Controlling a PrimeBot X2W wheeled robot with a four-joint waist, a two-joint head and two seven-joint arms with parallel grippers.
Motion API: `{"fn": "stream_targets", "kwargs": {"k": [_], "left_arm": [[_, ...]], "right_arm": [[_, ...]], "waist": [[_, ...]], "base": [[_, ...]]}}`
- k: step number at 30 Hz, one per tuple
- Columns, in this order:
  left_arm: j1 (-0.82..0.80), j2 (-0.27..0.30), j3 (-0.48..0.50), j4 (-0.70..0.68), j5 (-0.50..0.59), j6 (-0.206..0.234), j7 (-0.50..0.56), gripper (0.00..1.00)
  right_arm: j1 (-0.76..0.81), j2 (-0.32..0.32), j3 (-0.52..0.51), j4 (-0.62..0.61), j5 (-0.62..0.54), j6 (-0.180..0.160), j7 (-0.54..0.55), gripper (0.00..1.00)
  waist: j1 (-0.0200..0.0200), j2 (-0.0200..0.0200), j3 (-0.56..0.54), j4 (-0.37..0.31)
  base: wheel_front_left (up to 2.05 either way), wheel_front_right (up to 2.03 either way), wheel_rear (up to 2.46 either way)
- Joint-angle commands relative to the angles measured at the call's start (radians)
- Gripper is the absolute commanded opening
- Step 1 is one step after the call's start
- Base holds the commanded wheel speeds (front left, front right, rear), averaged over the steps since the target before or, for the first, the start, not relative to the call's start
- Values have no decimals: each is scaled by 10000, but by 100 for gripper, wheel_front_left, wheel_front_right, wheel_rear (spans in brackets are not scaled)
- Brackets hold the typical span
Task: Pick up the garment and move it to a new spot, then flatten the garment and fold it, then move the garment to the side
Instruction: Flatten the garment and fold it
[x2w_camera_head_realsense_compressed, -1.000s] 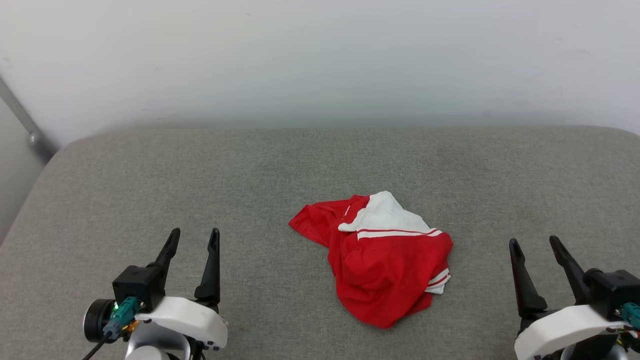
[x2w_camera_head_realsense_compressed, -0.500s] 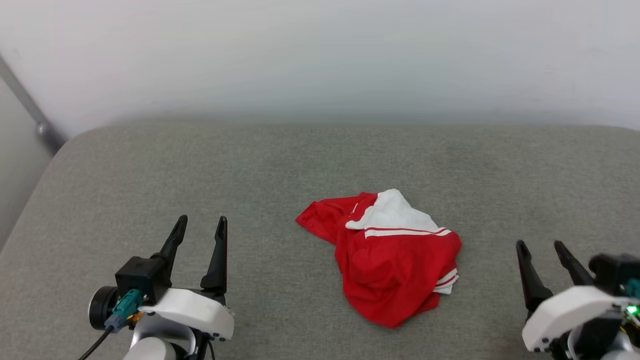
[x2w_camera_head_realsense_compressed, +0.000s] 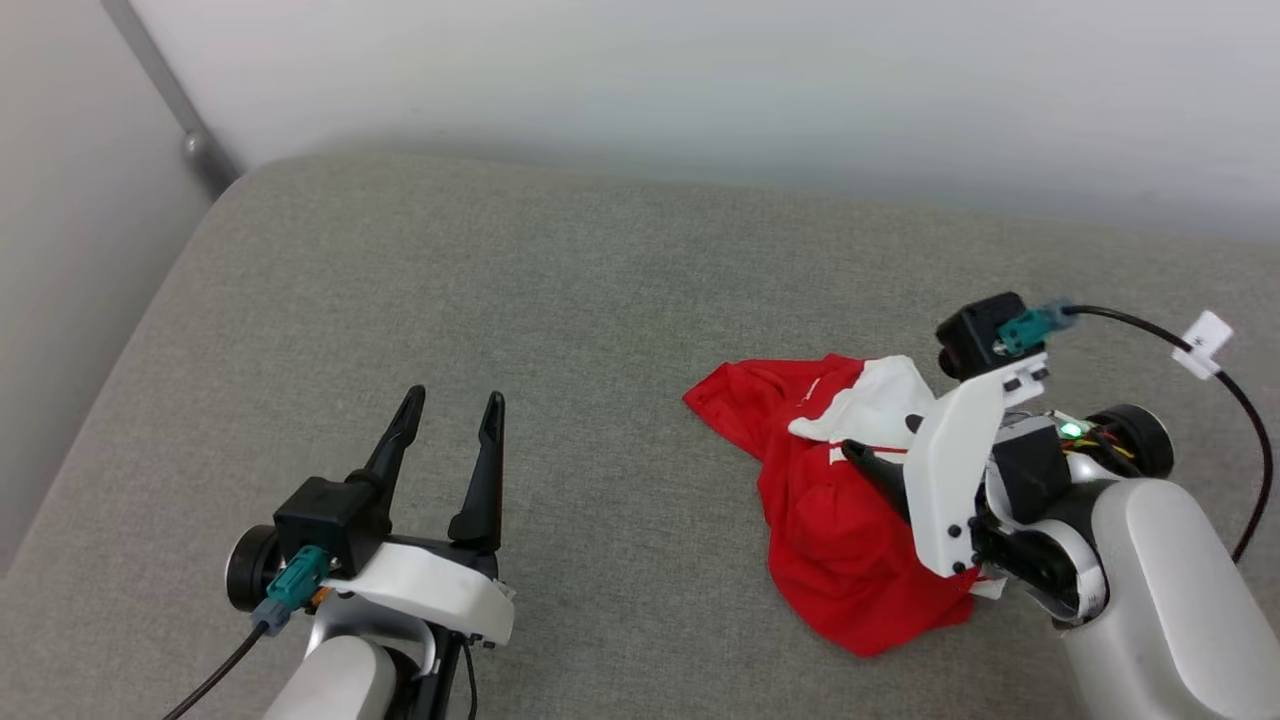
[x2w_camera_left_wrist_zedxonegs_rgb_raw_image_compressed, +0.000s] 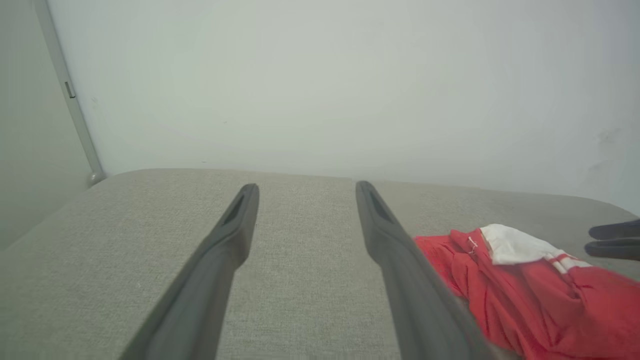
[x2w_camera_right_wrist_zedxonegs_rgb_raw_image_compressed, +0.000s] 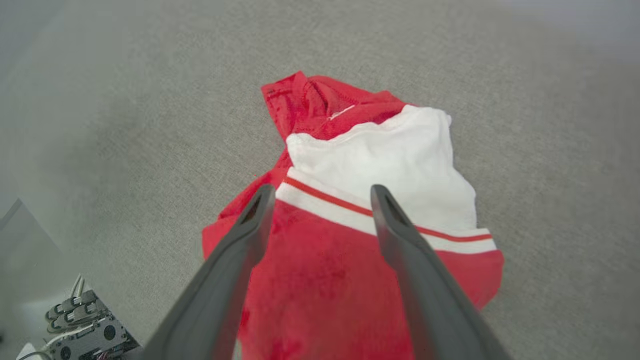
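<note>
Crumpled shirt (x2w_camera_head_realsense_compressed: 830, 530) heaped on the grey cushion (x2w_camera_head_realsense_compressed: 500, 300), right gripper (x2w_camera_right_wrist_zedxonegs_rgb_raw_image_compressed: 322, 192) poised over it with fingers apart, left gripper (x2w_camera_head_realsense_compressed: 454, 396) well aside, fingers apart too; lifting, flattening, folding and moving aside seemingly all yet to do.

Grey couch (x2w_camera_head_realsense_compressed: 560, 270), white wall (x2w_camera_head_realsense_compressed: 700, 80).
</note>
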Motion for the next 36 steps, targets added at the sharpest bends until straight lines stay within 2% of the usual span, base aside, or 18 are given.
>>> {"fn": "stream_targets", "kwargs": {"k": [1, 7, 8, 10, 11, 16, 20, 21, 22, 26, 30, 36], "left_arm": [[-142, -80, -23, 74, 25, -63, -56, 100], [-281, -335, -81, 410, 2, -224, -124, 100], [-291, -361, -83, 449, 12, -243, -135, 100], [-256, -391, -54, 548, 13, -255, -147, 100], [-228, -397, -26, 585, 10, -249, -151, 100], [-69, -338, 86, 674, 29, -250, -177, 100], [20, -265, 138, 606, 63, -208, -183, 100], [52, -249, 158, 588, 52, -199, -184, 100], [187, -178, 207, 538, 20, -144, -184, 100], [401, -62, 307, 453, -43, -31, -150, 100], [673, 47, 383, 333, -128, 76, -73, 100], [1010, 166, 438, 73, -226, 252, 62, 100]], "right_arm": [[-304, -157, 209, 104, 156, -7, 291, 100], [-679, -632, 920, 915, 358, -7, 1494, 100], [-674, -669, 919, 1007, 400, -7, 1562, 61], [-646, -760, 940, 1121, 429, -7, 1639, 4], [-637, -790, 932, 1123, 444, -7, 1599, 0], [-517, -989, 554, 637, 290, -7, 927, 0], [58, -1007, -419, -56, 86, -7, 407, 0], [311, -932, -745, -240, 26, -7, 370, 0], [1075, -669, -1749, -1007, -250, -7, 21, 0], [2480, -175, -2912, -1812, -514, -5, -595, 0], [3837, 302, -3565, -2278, -633, -7, -1485, 0], [5151, 676, -3769, -2131, -785, -5, -3784, 0]], "waist": [[-1, 0, 237, 228], [-1, 0, 348, 368], [-1, 0, 340, 367], [-1, 0, 285, 320], [-1, 0, 245, 271], [-1, 0, -16, -65], [-1, 0, -189, -387], [-1, 0, -219, -471], [-1, 0, -329, -722], [-1, 0, -470, -1020], [-1, 0, -653, -1234], [-1, 0, -744, -1343]], "base": [[0, 0, 0], [0, 0, 0], [0, 0, 0], [0, 0, 0], [0, 0, 0], [0, 0, 0], [0, 0, 0], [0, 0, 0], [0, 0, 0], [0, 0, 0], [0, 0, 0], [0, 0, 0]]}}
